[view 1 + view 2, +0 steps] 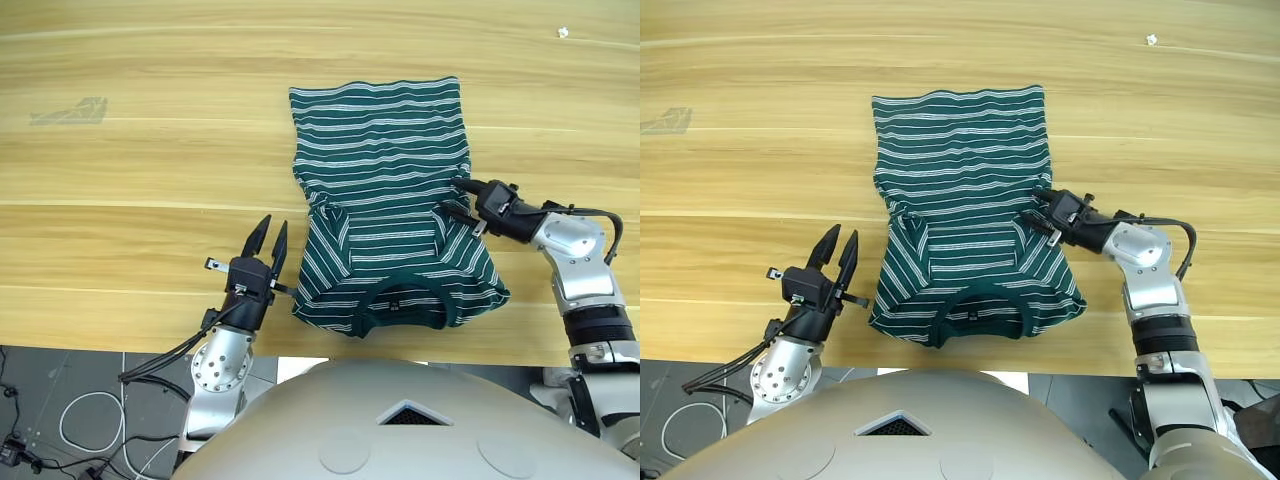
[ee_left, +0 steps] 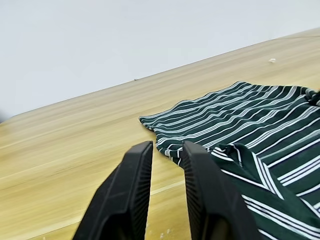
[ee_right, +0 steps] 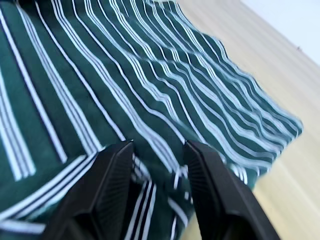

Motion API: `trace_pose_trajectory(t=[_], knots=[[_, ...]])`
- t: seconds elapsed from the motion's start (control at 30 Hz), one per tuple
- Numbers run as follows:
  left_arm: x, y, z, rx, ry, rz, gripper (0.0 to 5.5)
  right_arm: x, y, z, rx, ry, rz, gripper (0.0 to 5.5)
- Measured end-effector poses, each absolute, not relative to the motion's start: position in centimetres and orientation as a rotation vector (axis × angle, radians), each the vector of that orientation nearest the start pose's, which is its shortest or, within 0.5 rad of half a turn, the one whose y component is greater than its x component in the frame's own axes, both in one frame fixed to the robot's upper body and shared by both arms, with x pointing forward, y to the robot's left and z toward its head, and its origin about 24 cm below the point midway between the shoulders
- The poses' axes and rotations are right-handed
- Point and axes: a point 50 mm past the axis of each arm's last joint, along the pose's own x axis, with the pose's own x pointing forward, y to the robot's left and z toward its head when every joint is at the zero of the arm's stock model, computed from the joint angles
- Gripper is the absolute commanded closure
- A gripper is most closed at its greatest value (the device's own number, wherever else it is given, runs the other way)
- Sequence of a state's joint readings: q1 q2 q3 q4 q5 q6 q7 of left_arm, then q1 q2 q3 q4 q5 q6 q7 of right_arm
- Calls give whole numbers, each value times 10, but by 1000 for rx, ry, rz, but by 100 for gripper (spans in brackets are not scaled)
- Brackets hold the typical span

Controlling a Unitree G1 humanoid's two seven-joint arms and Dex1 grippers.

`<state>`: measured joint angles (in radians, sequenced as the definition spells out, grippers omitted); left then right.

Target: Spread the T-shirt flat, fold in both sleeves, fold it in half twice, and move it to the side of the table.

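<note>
The T-shirt (image 1: 385, 190) lies on the bench (image 1: 150, 200), its 2 sleeves apparently folded in. Left gripper (image 1: 274, 226): fingers slightly spread, empty, just beside the shirt edge. Right gripper (image 1: 457, 198): fingers spread over fabric. For half-fold 1, pinch the 2 collar-end corners and carry them level to the hem.

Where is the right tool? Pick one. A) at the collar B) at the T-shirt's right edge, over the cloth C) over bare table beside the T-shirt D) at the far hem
B: the right tool hangs over striped cloth at the right edge of the T-shirt, midway along it.
</note>
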<state>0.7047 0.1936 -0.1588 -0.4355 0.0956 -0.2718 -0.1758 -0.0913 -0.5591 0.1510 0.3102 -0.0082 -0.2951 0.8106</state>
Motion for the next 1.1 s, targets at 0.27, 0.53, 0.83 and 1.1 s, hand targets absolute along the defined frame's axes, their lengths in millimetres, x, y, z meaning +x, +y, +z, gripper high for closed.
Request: trace_pose_trajectory(t=[0.27,0.53,0.83,1.1], knots=[[117,138,23,469,41,-414,439,247,-194,17,-544,177,955,359],[143,106,6,848,-114,-891,439,275,-192,98,-152,-267,686,359],[164,159,10,1115,-96,-869,439,283,-220,152,-122,-544,366,359],[136,191,15,1196,25,-844,439,275,-221,144,-134,-521,350,359]])
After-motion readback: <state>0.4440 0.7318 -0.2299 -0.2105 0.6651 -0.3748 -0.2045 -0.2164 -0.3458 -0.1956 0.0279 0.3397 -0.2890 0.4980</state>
